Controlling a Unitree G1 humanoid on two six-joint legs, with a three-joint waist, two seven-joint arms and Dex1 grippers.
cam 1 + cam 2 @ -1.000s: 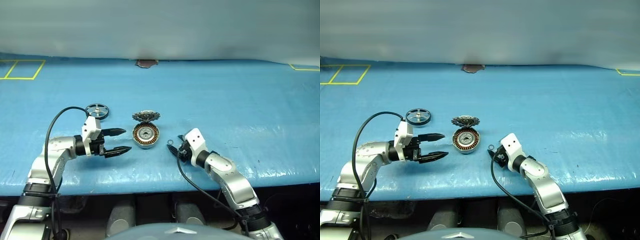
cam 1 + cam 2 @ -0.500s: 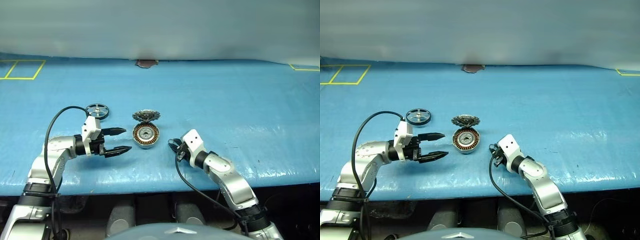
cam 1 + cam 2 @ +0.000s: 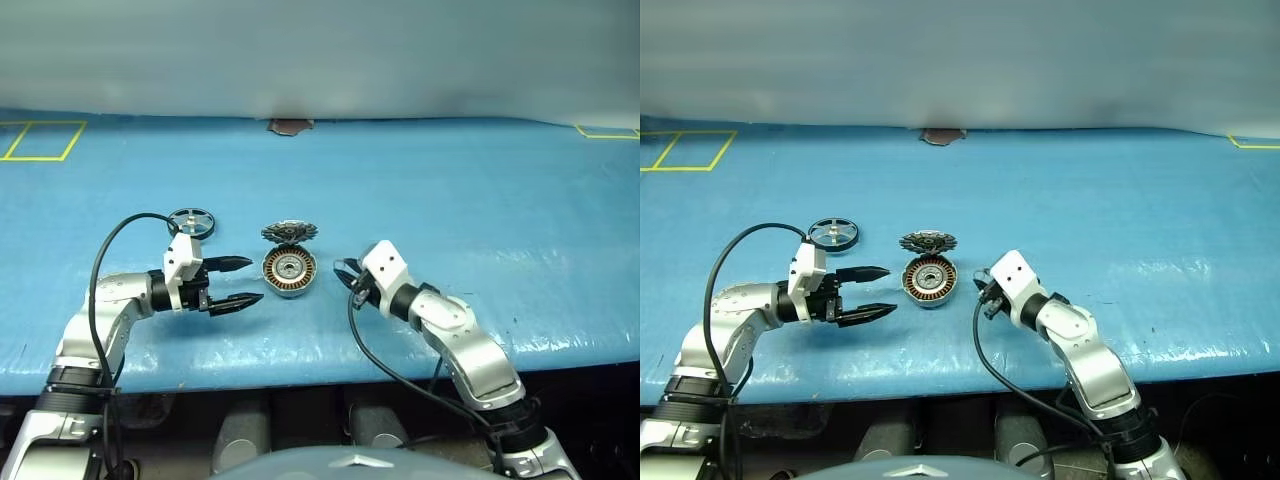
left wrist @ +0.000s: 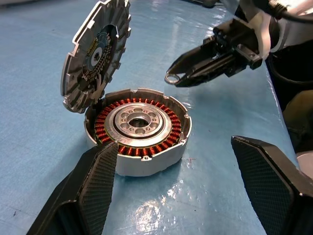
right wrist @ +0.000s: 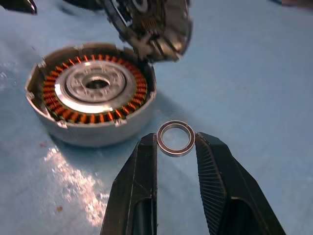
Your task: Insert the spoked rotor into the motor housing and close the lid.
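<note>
The right gripper is clamped on a small metal ring, pinched by its rim between the two black fingertips and carried clear of the blue table. The forearm reaches in from the right at a slant, with the fingers aimed forward and to the left, slightly downward, towards the motor housing. From this gripper the housing lies just ahead and to the left, near but apart; its copper windings and dark centre face upward and nothing sits inside it.

The left gripper hangs level at the housing's other side, fingers spread wide and holding nothing, pointing to the right at the housing wall. Neither fingertip touches the metal.

Beyond the housing, the lid stands tilted up on its hinge at the far edge, inner face turned towards the robot. Further back and to the left, the spoked rotor lies flat on the table, behind the left wrist. The left arm is plainly the nearer one to it, and its empty gripper would have to turn away from the housing and reach back to take the rim
</note>
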